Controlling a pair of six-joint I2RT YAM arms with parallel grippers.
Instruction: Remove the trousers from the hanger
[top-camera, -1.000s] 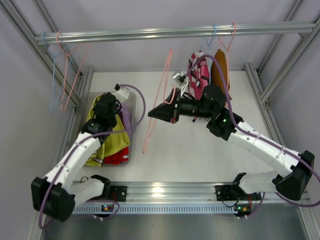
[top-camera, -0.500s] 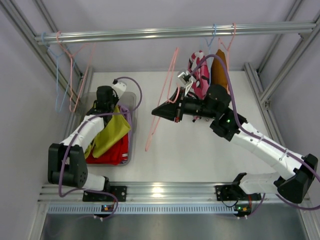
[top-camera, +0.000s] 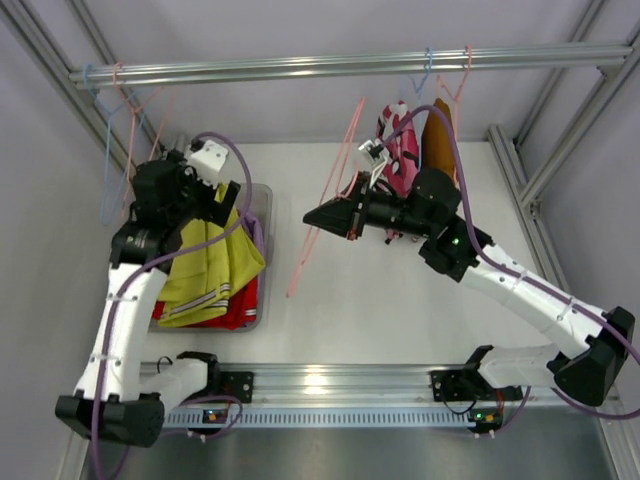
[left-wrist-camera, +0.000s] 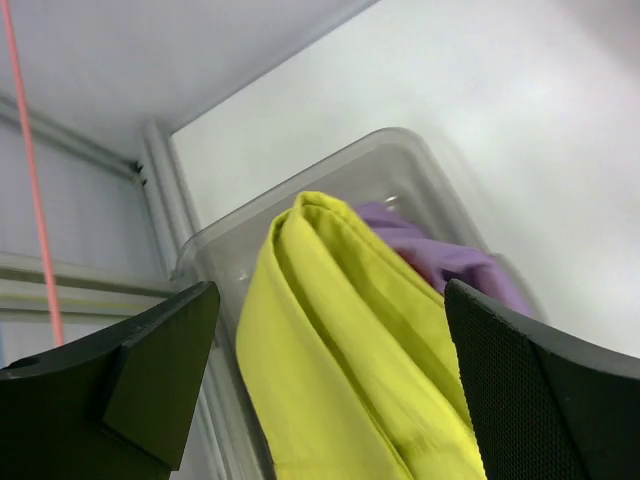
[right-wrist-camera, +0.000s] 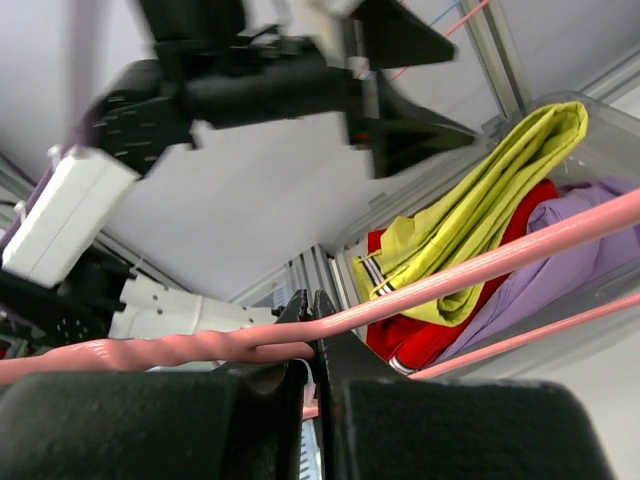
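Both arms have rounded white shells joined by black joint housings. The left arm (top-camera: 120, 320) at the left of the overhead view and the right arm (top-camera: 520, 290) at lower right each carry a thin purple cable (top-camera: 445, 130). A small white box (top-camera: 210, 155) sits on the left wrist, and a green light (top-camera: 450, 240) glows on a black joint of the right arm. The left gripper (left-wrist-camera: 330, 290) has broad black fingers (left-wrist-camera: 540, 400) with a fine dotted texture; the right gripper (right-wrist-camera: 312, 300) is black too
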